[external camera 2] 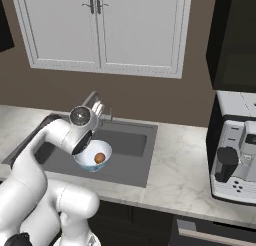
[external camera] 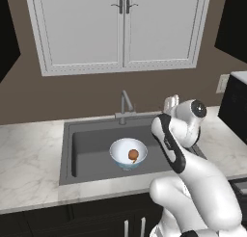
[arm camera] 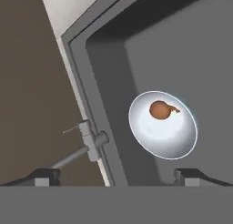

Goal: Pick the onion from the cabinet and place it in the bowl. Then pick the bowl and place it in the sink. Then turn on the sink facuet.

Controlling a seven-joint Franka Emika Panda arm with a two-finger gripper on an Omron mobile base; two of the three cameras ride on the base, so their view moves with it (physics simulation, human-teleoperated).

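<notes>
**End effector spread and empty above sink; onion in bowl**

The end effector [arm camera: 116, 176] has its fingers spread wide, holding and touching nothing. It hangs over the back of the sink [external camera: 91, 156], near the sink faucet [external camera: 125, 107].

The bowl [external camera: 128, 153] sits upright on the sink floor, opening upward. The onion [arm camera: 162, 110] lies inside it, on its side, its short tip pointing sideways. The faucet spout rises from its base at the sink's rear rim and angles forward over the basin. The marble tabletop [external camera 2: 180, 165] surrounds the sink.
</notes>
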